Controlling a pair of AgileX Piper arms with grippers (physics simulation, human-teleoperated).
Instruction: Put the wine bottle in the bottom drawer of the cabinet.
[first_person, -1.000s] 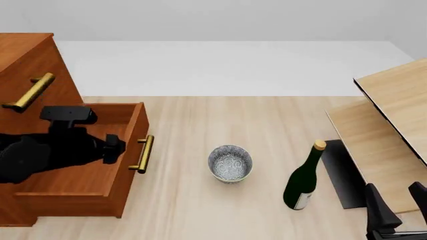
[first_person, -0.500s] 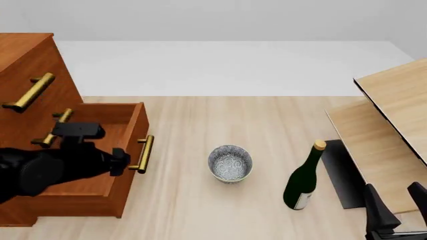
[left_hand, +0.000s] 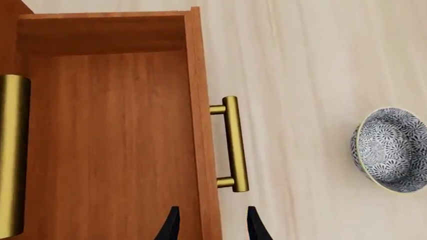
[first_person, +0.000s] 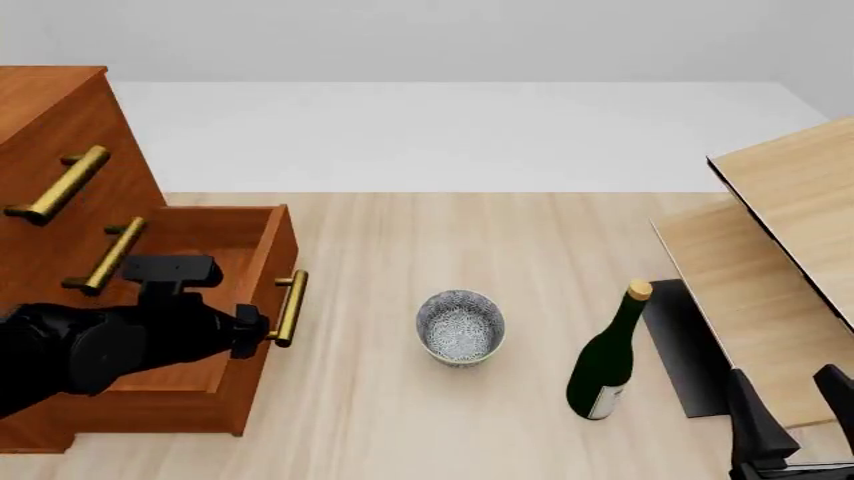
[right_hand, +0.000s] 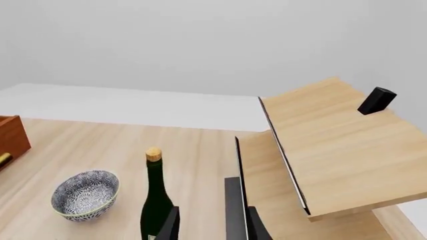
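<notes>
One wine bottle (first_person: 607, 361) and one speckled bowl (first_person: 461, 326) are standing on the surface, one cabinet (first_person: 54, 130) is showing three brass handles (first_person: 62, 184), plus one pale shelf unit (first_person: 781, 250) and two pincers.

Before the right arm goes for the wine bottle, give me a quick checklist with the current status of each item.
1. Bottom drawer pulled open: ok.
2. Drawer interior free of objects: ok where the left wrist view shows it; the rest cannot tell.
3. Wine bottle upright on the table: ok.
4. Left gripper clear of the drawer: not ok, its fingers straddle the drawer's front panel.
5. Right gripper open, holding nothing: ok.
6. Bowl apart from the bottle: ok.
</notes>
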